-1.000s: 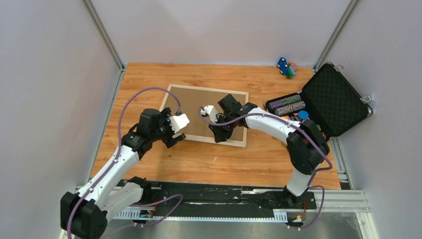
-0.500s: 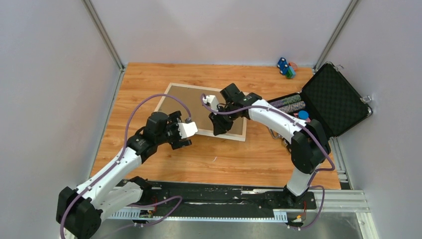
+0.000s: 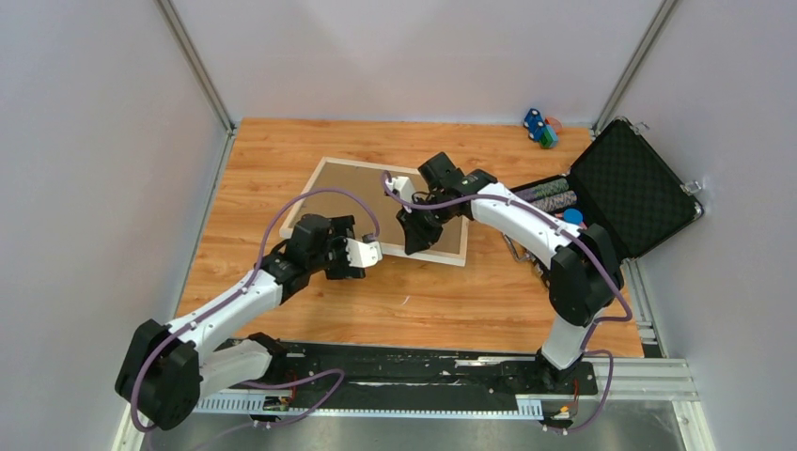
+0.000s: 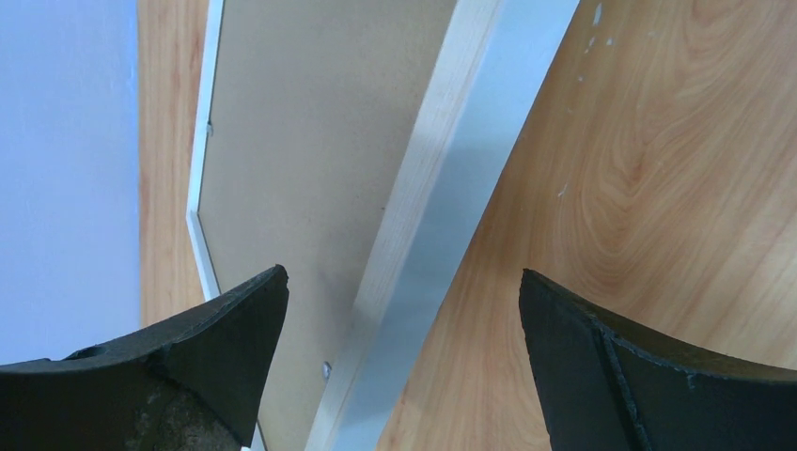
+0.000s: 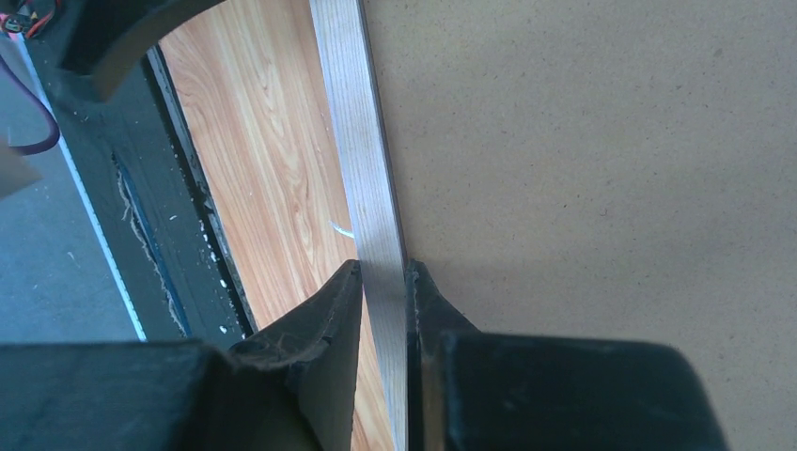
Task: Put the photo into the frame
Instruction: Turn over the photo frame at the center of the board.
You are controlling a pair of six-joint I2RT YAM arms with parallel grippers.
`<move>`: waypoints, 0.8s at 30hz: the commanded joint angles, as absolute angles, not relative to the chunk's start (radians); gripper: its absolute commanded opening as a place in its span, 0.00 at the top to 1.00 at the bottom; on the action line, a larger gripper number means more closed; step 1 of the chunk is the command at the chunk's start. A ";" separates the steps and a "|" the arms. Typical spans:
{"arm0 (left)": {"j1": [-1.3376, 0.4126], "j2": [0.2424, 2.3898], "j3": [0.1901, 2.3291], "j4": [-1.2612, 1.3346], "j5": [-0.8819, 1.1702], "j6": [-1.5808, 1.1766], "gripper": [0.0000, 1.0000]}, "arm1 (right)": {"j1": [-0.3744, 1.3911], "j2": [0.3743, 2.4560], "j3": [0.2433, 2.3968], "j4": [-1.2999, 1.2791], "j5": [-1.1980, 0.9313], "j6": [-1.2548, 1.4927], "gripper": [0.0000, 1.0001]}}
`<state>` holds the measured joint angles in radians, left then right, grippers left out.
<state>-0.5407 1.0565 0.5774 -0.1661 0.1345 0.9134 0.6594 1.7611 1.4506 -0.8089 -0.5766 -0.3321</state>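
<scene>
The frame point(image 3: 395, 168) is face down at mid-table, its near side held up off the table by my right gripper, with the brown backing board point(image 3: 357, 178) in it. The photo is not in view. My right gripper point(image 3: 414, 241) is shut on the frame's near rail; in the right wrist view the gripper point(image 5: 383, 268) has one finger on each side of the pale rail point(image 5: 362, 141), beside the board point(image 5: 583, 141). My left gripper point(image 3: 375, 253) is open and empty at the frame's near edge. In the left wrist view the gripper point(image 4: 402, 277) has the rail point(image 4: 423, 216) and board point(image 4: 310, 141) showing between its fingers, with no contact visible.
An open black case point(image 3: 620, 188) with rolls and a blue cap stands at the right. Small toys point(image 3: 539, 128) lie at the back right. Grey walls close in the left, back and right. A black rail point(image 3: 423, 371) runs along the near edge.
My left gripper has moved right along the frame's near edge toward the right gripper. The right gripper has stayed shut on the near rail, and the frame has shifted a little with it.
</scene>
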 commanded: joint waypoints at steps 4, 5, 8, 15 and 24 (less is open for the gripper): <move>-0.546 1.119 0.558 0.027 0.014 0.990 0.06 | 0.640 1.739 1.524 -0.839 -0.655 -0.310 1.00; -0.545 1.127 0.559 0.033 0.006 0.993 0.09 | 0.640 1.737 1.524 -0.840 -0.656 -0.310 1.00; -0.546 1.132 0.568 0.037 0.003 0.993 0.13 | 0.638 1.734 1.519 -0.843 -0.653 -0.312 1.00; -0.545 1.100 0.578 0.005 0.009 0.977 0.31 | 0.628 1.731 1.519 -0.846 -0.662 -0.310 1.00; -0.559 1.089 0.601 -0.063 0.003 0.956 0.59 | 0.624 1.726 1.527 -0.849 -0.661 -0.303 1.00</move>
